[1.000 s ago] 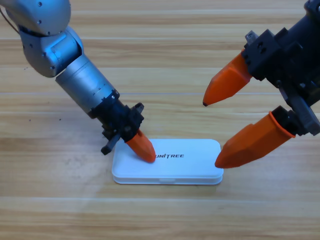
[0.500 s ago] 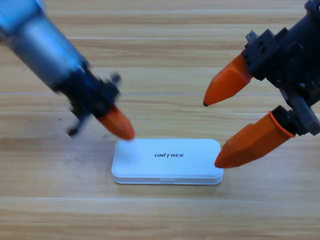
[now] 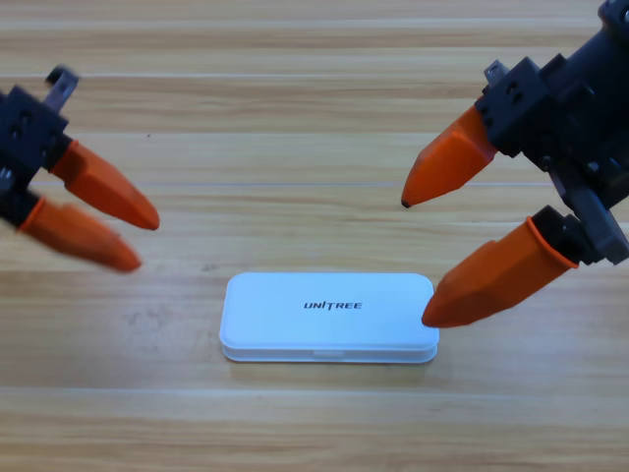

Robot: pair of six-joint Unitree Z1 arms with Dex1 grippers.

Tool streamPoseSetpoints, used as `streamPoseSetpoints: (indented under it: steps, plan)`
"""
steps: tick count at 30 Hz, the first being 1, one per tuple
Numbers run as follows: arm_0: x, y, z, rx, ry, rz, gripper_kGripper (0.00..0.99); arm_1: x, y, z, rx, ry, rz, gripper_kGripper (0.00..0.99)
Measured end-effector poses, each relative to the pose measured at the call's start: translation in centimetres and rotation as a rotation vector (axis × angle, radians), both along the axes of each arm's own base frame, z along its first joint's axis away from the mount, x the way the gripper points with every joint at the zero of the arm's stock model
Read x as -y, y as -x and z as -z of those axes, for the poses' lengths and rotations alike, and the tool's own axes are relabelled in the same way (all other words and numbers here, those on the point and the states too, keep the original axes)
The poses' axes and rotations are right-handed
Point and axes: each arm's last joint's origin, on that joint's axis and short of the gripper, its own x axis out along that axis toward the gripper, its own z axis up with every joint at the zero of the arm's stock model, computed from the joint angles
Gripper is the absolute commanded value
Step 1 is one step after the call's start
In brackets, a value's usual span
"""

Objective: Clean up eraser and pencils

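A white case marked UNITREE lies shut in the middle of the wooden table. The eraser and the pencils do not show anywhere in view. My left gripper hangs at the picture's left edge, left of and above the case, open by a narrow gap and holding nothing. My right gripper stands wide open at the right, empty. Its lower jaw's tip lies over the case's right end, and its upper jaw points at bare wood above the case.
The wooden table runs across the whole view.
The left gripper lifted off the case's left end and drew back up and to the left edge. The case lies shut where it was, and the right gripper has held still.
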Motion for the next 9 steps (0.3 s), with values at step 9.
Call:
streamPoseSetpoints:
  steps: [9]
  plan:
    - [-0.02, -0.15, 0.89, -0.019, -0.033, -0.011, 0.99, 0.01, -0.04, 0.02, 0.004, 0.005, 0.007, 0.985]
